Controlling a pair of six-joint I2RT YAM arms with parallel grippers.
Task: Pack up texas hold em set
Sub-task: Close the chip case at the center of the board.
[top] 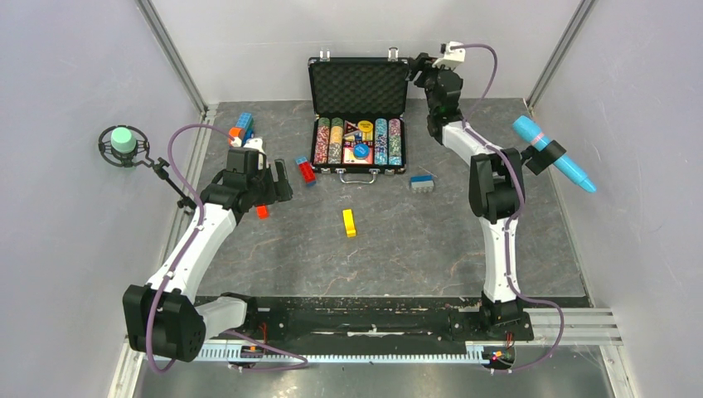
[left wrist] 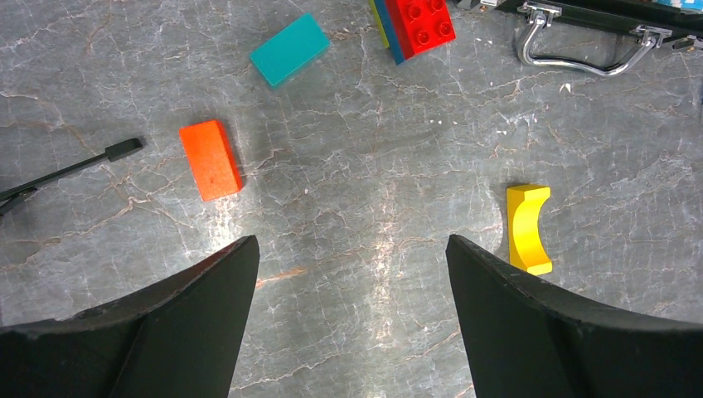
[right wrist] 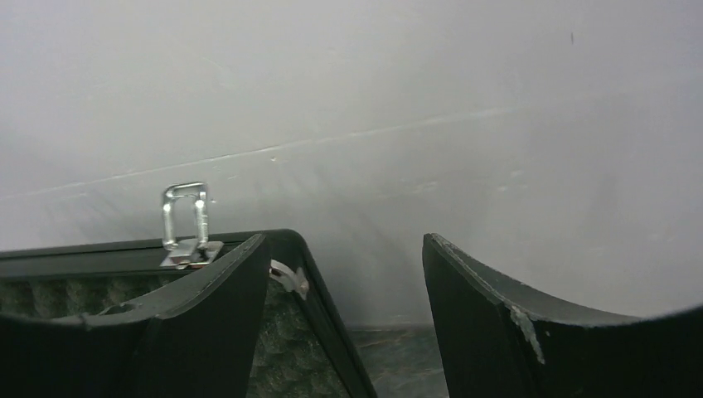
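Plainly, the left jaws hang spread above the table (left wrist: 356, 166), the right jaws spread astride the briefcase (right wrist: 290, 352) lid's corner.

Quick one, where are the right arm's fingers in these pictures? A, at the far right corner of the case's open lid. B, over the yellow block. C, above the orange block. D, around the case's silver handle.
A: seen from above, the right arm reaches the far right corner of the open lid, and its wrist view shows the right arm's fingers spread beside that corner.
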